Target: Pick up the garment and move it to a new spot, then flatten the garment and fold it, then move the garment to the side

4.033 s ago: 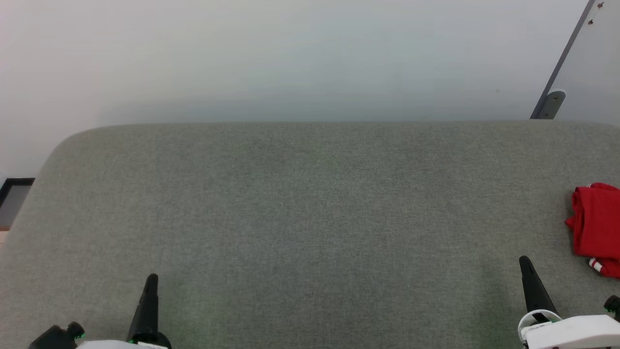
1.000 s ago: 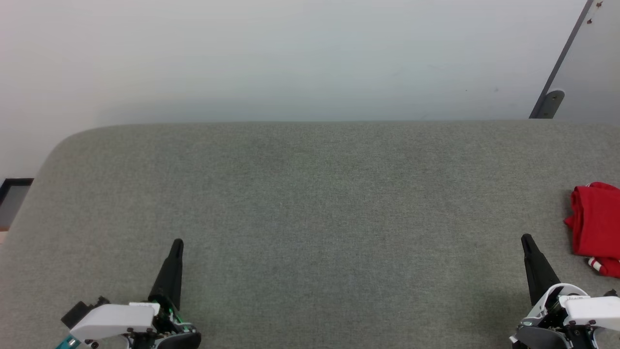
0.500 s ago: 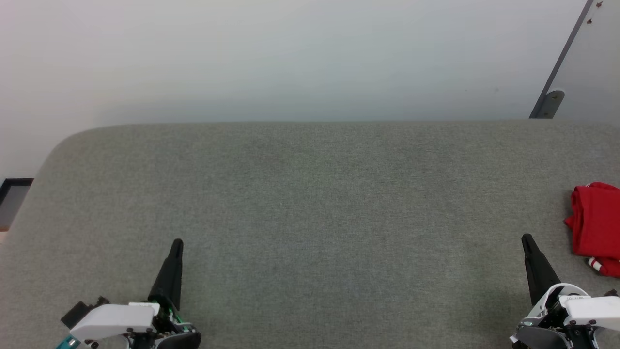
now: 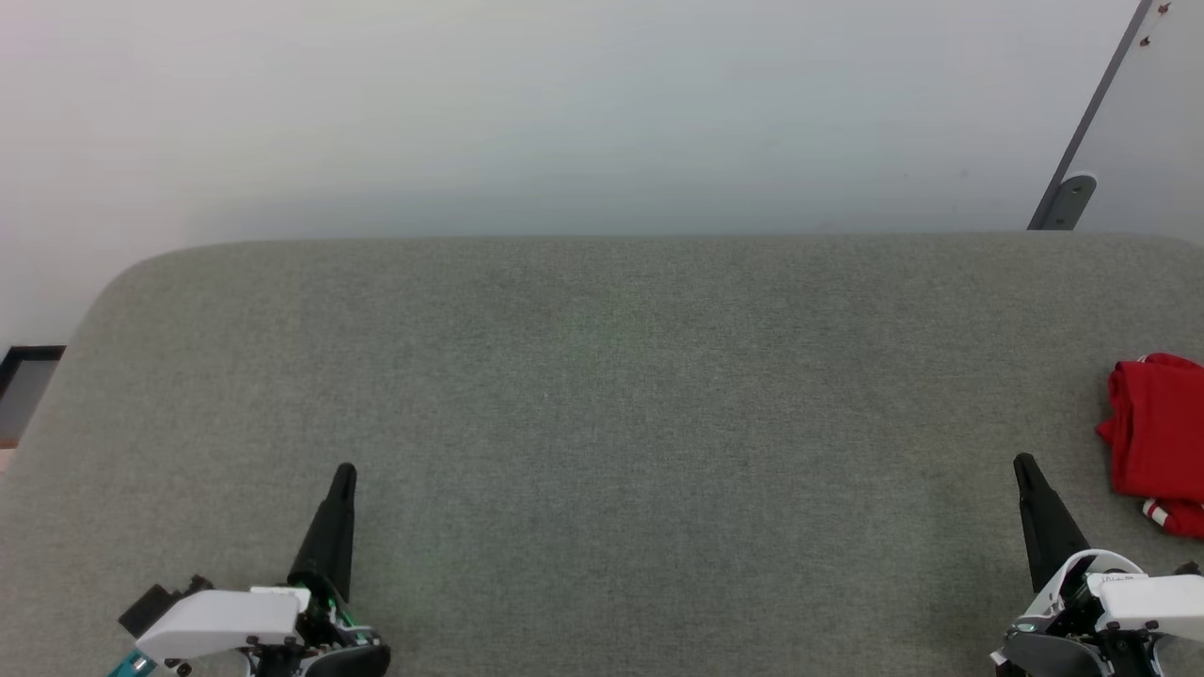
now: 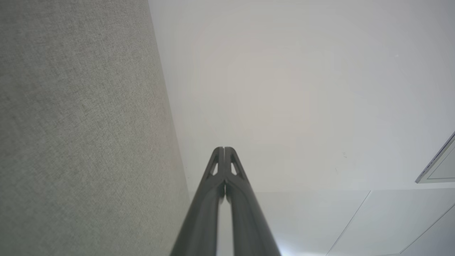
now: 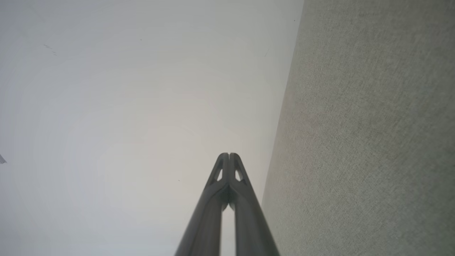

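Note:
The garment (image 4: 1157, 428), a red bundle with a bit of white-and-red striped trim at its lower edge, lies folded at the far right of the grey padded table (image 4: 602, 376), cut off by the picture's edge. My right gripper (image 4: 1023, 465) is at the lower right, left of and below the garment, apart from it. In the right wrist view its fingertips (image 6: 229, 155) touch, shut on nothing. My left gripper (image 4: 344, 473) is at the lower left, far from the garment. Its fingertips (image 5: 224, 149) also meet, with nothing held.
A pale wall (image 4: 564, 113) rises behind the table's far edge. A grey panel edge with a bracket (image 4: 1072, 197) leans at the upper right. A dark frame (image 4: 23, 362) sits beyond the table's rounded left corner.
Since four seconds ago both grippers have moved up the picture over the table, showing more of their white wrists. In the last second nothing has moved. The garment lies as before.

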You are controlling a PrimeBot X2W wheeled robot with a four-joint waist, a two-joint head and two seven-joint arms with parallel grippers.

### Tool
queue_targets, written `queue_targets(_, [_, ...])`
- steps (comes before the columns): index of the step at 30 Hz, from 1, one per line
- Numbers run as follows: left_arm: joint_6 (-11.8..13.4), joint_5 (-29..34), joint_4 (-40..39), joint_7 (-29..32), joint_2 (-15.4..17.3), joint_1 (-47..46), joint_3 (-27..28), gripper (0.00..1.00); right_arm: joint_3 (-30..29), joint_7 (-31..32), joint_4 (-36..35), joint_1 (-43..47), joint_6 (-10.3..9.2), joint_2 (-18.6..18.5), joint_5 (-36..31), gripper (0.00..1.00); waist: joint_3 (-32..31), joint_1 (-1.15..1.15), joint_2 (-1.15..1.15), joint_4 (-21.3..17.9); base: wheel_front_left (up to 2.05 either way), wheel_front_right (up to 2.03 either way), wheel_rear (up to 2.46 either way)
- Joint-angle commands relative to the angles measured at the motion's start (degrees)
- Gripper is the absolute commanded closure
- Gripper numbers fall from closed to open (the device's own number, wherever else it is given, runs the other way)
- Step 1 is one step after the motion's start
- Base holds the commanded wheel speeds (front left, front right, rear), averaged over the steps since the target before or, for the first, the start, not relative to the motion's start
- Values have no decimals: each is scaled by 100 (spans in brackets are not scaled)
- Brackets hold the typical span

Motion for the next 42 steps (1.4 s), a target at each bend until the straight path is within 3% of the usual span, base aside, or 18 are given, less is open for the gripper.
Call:
queue_targets(1, [10,11,12,7,-14,-63,18,100,-12,24,4,-18,-8,7,-1,100,0,0,0,0,0,0,0])
queue_targets(42, [10,34,13,29,-28,-65,39,100,-32,38,5,-22,-8,24,-22,100,0,0,0,0,0,0,0])
